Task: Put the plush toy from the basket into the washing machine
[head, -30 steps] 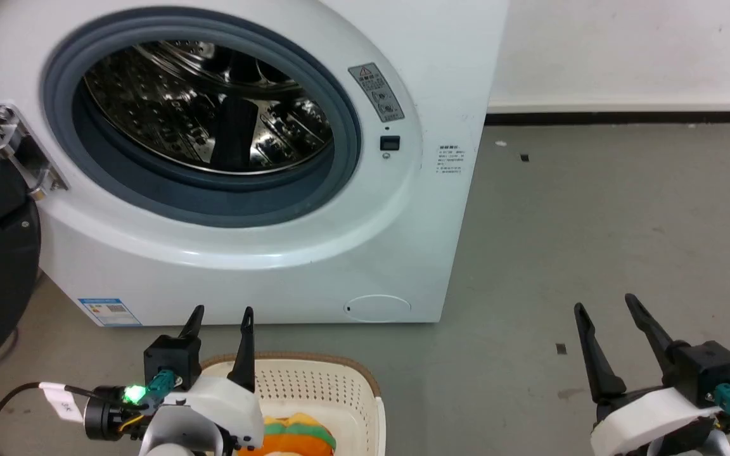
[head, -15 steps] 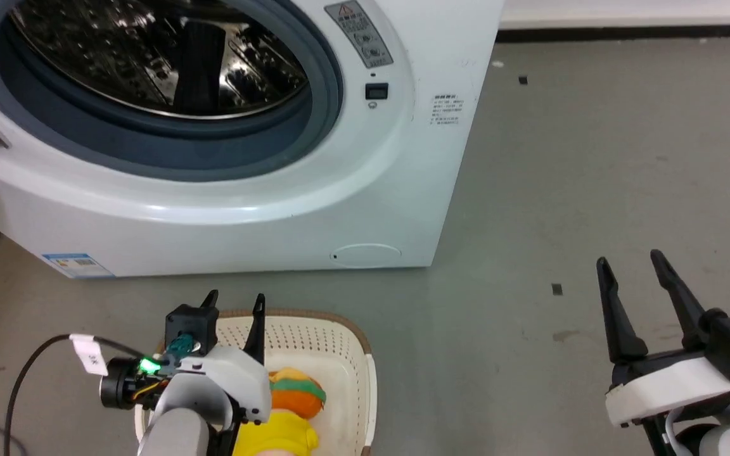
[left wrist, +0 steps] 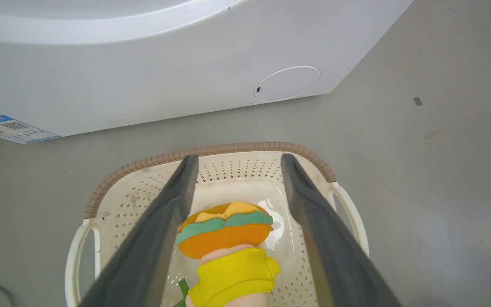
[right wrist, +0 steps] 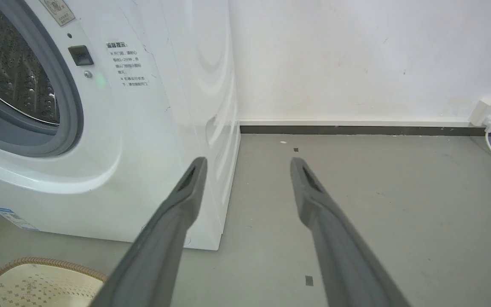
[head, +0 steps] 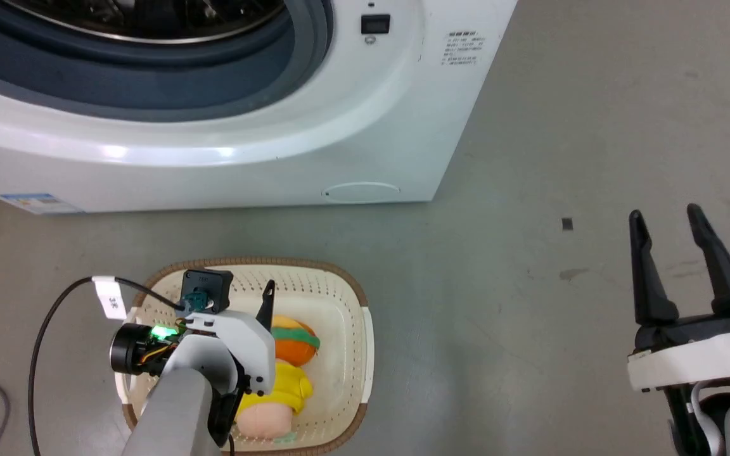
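Orange-and-yellow plush toy (left wrist: 224,238) lies in the cream basket (left wrist: 113,200) on the grey floor (head: 530,316), just before the white washing machine (head: 276,164). Left gripper (left wrist: 238,160) hangs over the basket, fingers spread, toy between them. Right gripper (head: 665,212) also spread, grasping nothing, well off to the side.

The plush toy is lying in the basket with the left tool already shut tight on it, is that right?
Not quite. The plush toy lies in the basket, but the left tool is open, not shut on it: the left wrist view shows its two fingers spread apart with the toy between them.
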Controlling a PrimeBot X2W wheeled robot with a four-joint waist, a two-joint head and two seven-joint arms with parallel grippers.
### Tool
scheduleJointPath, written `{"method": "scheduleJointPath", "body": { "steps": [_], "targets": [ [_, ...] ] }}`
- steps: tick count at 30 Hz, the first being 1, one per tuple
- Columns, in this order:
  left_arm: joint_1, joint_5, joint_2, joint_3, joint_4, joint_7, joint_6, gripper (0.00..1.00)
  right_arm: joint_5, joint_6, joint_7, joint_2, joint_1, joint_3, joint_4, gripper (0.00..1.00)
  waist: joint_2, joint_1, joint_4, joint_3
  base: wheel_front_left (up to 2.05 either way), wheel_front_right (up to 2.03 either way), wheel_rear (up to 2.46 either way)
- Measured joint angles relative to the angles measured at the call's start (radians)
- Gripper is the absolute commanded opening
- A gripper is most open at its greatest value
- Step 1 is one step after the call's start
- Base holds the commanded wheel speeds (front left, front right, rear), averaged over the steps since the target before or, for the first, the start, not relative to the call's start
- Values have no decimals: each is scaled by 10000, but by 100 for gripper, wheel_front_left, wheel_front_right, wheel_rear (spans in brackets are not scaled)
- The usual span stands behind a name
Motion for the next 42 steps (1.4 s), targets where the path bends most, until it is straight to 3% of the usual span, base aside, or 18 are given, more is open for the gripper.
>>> {"method": "scheduleJointPath", "body": {
  "steps": [42],
  "targets": [
    [-3181,-1097,456,-1523,4454,1183,-355,100,905,0,-899,0,-1352,-832,-1338,100,0,0,23,4643,0,0,0]
  ]
}}
